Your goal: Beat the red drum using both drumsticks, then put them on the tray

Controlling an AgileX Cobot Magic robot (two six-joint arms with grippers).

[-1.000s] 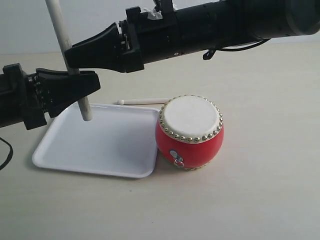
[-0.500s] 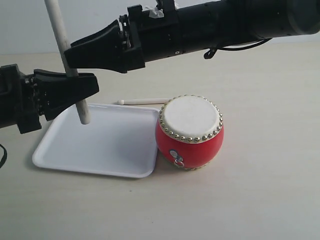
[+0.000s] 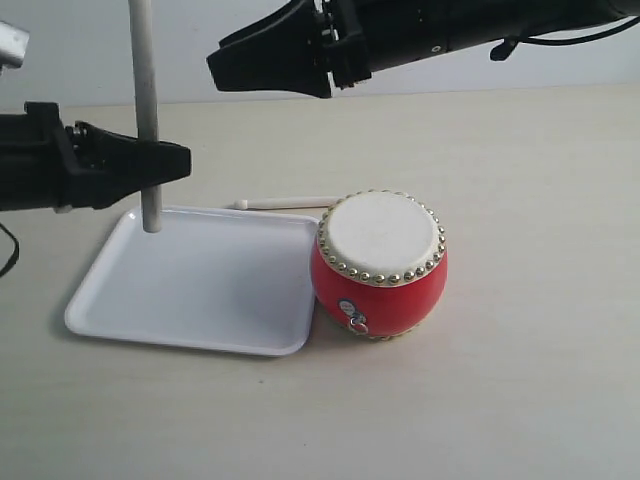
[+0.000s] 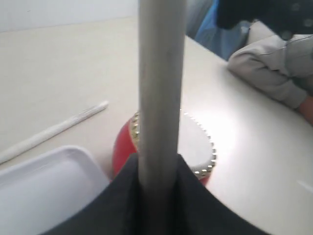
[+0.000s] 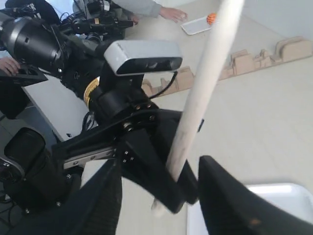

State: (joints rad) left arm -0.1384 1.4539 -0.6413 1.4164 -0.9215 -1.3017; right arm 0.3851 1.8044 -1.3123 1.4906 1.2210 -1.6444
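The red drum (image 3: 380,265) stands upright on the table, right of the white tray (image 3: 200,290) and touching its edge. My left gripper (image 3: 180,160) is shut on one drumstick (image 3: 147,120), held upright with its lower end well above the table. In the left wrist view that drumstick (image 4: 161,98) rises from the left gripper (image 4: 159,169), with the drum (image 4: 200,147) behind. The other drumstick (image 3: 285,203) lies flat on the table behind the tray. My right gripper (image 3: 222,62) hovers open, high above the tray's far edge, holding nothing; the right gripper (image 5: 161,164) faces the held drumstick (image 5: 205,73).
A person's grey sleeve (image 4: 274,73) rests on the table beyond the drum. The left arm's camera housing (image 5: 142,56) sits close in front of the right gripper. Bare table (image 3: 540,380) lies right of and in front of the drum.
The right gripper has let go of the stick and pulled back up and to the right. The left gripper has turned the stick from tilted to upright.
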